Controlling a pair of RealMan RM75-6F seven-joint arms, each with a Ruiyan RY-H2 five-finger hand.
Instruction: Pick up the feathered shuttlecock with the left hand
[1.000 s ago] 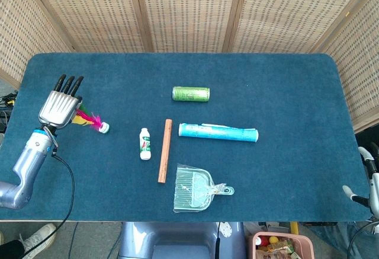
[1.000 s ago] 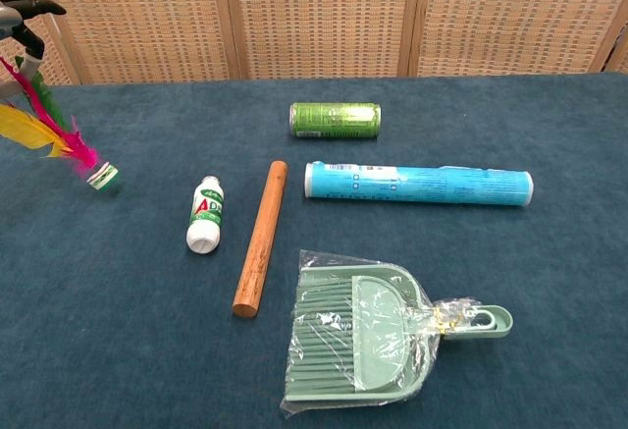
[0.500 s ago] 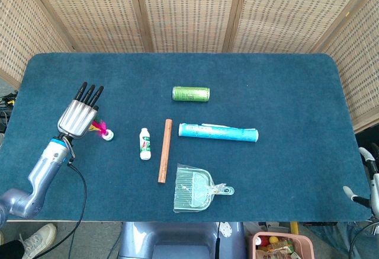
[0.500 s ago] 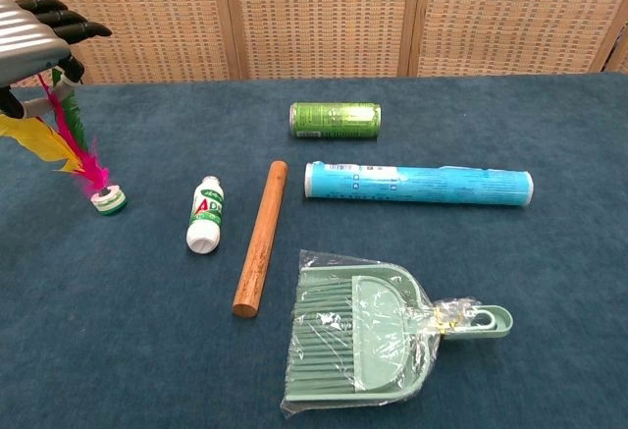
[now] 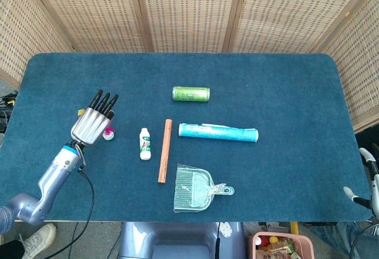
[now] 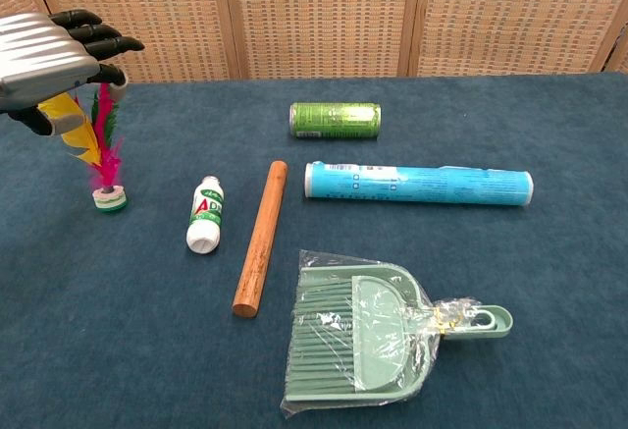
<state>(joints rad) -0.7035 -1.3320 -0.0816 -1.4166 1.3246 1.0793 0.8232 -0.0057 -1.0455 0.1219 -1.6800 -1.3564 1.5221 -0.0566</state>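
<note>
The feathered shuttlecock (image 6: 101, 150) stands upright at the left of the table, its pink, yellow and green feathers rising from a white and green base (image 5: 108, 134). My left hand (image 5: 95, 121) hovers right over it and holds the feather tops between thumb and fingers (image 6: 93, 44); the feathers disappear under the palm in the head view. The base looks to touch the cloth or hang just above it. My right hand (image 5: 368, 176) shows only partly at the right edge, off the table, fingers apart and holding nothing.
On the blue cloth (image 5: 284, 87) lie a small white bottle (image 6: 204, 215), a wooden rod (image 6: 260, 238), a green can (image 6: 335, 120), a long blue tube (image 6: 417, 185) and a green dustpan (image 6: 363, 336). Wicker screens stand behind the table.
My left hand has moved right and toward the table's middle with the feathers in it. The shuttlecock has swung from tilted to upright, its base shifting right.
</note>
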